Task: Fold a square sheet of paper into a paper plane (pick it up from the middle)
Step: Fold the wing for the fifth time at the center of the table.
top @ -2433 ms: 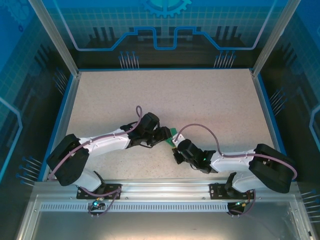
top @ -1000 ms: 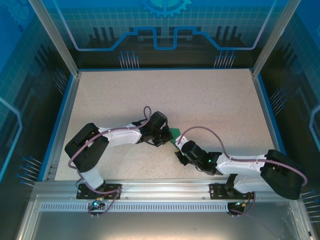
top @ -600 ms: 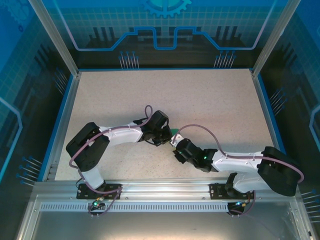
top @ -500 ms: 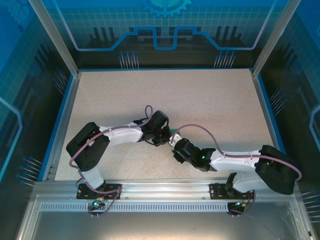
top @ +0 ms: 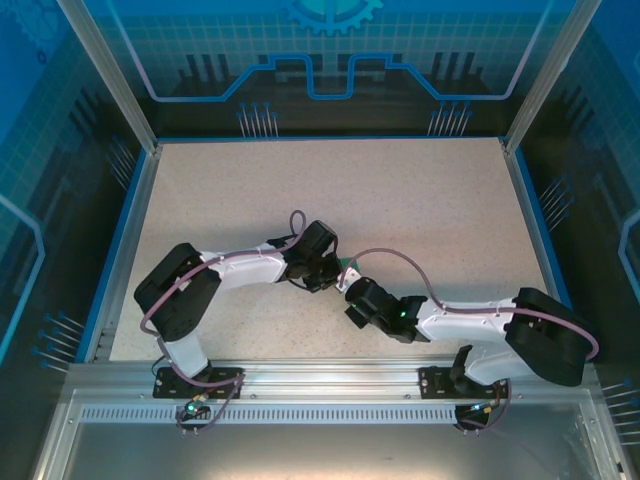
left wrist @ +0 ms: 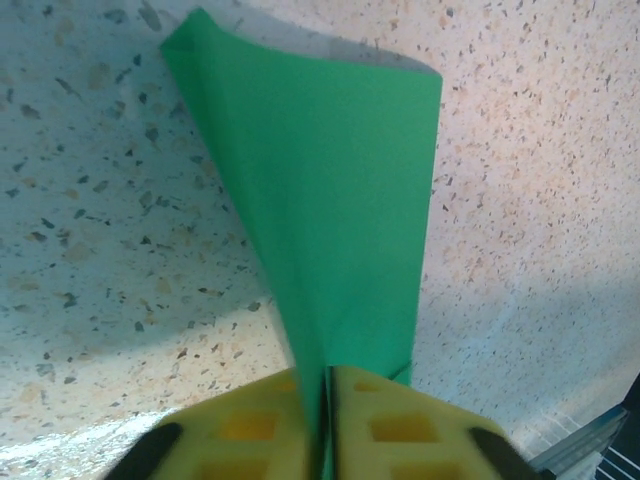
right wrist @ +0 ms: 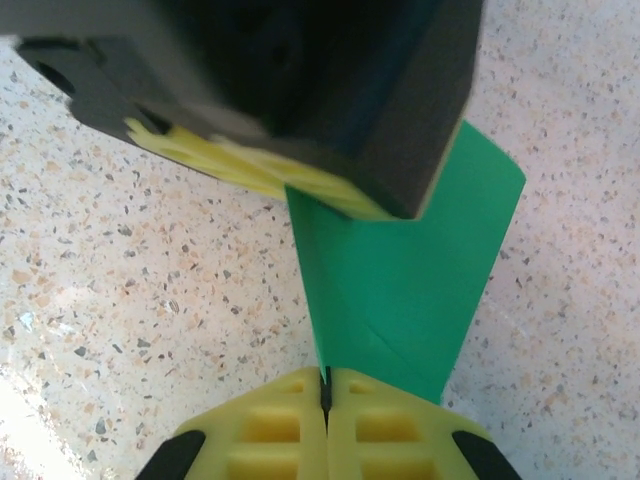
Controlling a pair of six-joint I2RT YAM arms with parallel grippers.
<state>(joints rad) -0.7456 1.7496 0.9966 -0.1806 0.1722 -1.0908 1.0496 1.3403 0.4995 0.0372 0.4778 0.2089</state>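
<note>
Two grips: left tool (left wrist: 325, 400) and right tool (right wrist: 326, 395) both clamp green paper (left wrist: 340, 200), seemingly off table (top: 400, 200).

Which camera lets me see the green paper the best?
The left wrist view: the green paper spreads big and wide across the picture. In the right wrist view the left gripper covers the paper's top. In the top external view a tiny green sliver peeks between the arms.

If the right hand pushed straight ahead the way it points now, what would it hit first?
Most likely the left hand. The right hand is shut on the green paper, and the left hand grips that same paper directly ahead, facing it; the paper between them would buckle first.
</note>
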